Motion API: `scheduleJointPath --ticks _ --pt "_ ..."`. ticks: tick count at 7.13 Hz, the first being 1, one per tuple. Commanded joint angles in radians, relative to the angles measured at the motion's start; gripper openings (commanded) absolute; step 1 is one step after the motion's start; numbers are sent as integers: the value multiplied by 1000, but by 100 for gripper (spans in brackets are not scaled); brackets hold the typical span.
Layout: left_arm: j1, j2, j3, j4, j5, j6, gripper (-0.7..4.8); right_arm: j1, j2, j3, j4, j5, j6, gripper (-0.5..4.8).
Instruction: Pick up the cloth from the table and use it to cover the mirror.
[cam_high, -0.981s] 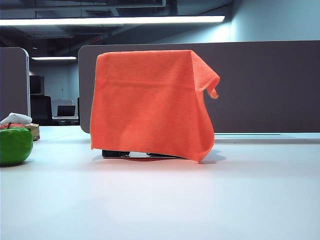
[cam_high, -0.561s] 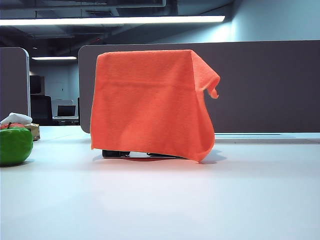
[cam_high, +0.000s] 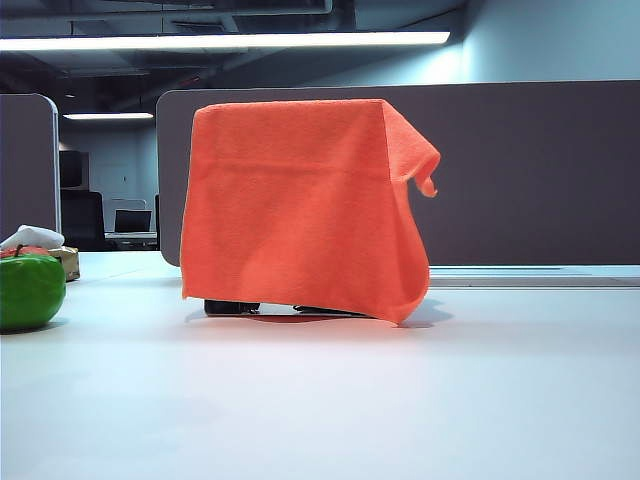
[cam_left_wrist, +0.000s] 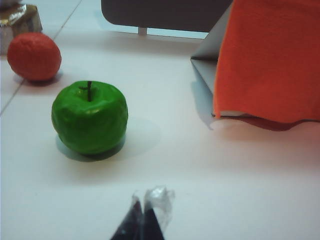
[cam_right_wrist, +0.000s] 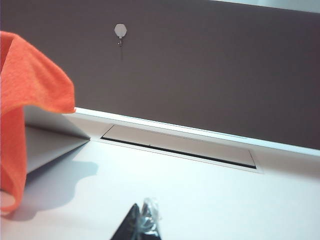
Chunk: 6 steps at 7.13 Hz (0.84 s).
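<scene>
The orange cloth hangs draped over the mirror, covering its top and whole front face down to just above the white table. Only the mirror's dark base shows under the hem. In the left wrist view the cloth hangs over the mirror's grey edge. The right wrist view shows a cloth corner over the mirror's grey side. My left gripper is shut and empty, off the table near the green apple. Shut and empty too, my right gripper stays clear of the cloth. Neither gripper appears in the exterior view.
A green apple sits left of the mirror, with an orange-red fruit and a small box behind it. A white rag lies at the far left. A grey partition and a cable slot run along the table's back.
</scene>
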<state>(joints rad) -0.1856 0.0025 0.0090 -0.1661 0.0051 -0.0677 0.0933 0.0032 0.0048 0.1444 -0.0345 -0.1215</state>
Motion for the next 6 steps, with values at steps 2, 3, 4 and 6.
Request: scheduleJointPath --ticks 2,3,4,6 --pt "157 1 2 9 22 56 -5 -158 3 -6 2 -76 18 0" --pt "157 1 2 9 21 56 -5 -158 3 -6 2 -76 18 0" --pt "157 1 2 9 21 56 -5 -158 3 -6 2 -76 18 0" --pt "157 1 2 9 22 56 -5 -158 3 -6 2 -76 18 0"
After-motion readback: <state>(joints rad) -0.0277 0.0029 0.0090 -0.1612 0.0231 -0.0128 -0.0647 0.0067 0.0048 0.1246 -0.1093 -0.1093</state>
